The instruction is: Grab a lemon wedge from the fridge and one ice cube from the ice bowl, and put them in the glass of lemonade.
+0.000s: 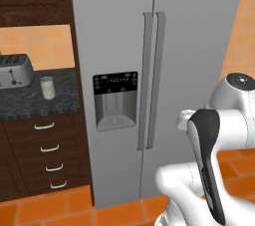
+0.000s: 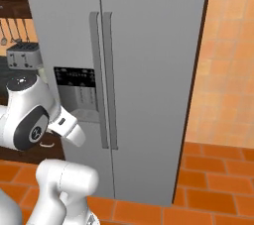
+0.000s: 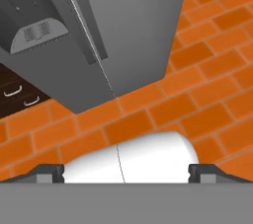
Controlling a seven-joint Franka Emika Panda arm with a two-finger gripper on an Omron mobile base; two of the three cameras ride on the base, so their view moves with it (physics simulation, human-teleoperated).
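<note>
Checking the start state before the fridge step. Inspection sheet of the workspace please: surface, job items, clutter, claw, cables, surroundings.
Surface: dark speckled counter left of the fridge, over wooden drawers.
Job's things: fridge with both doors shut, handles meeting at the middle seam, black dispenser panel on the left door. Glass of lemonade upright on the counter, right of the toaster. Lemon wedge, ice cube, ice bowl: nothing seen.
Clutter: silver toaster on the counter; utensils hanging on the wall.
Claw: claw open, empty, pointed down at the floor in front of the fridge.
Cables: nothing seen.
Surroundings: orange tile floor, orange tiled walls, dark wood cabinets.
</note>
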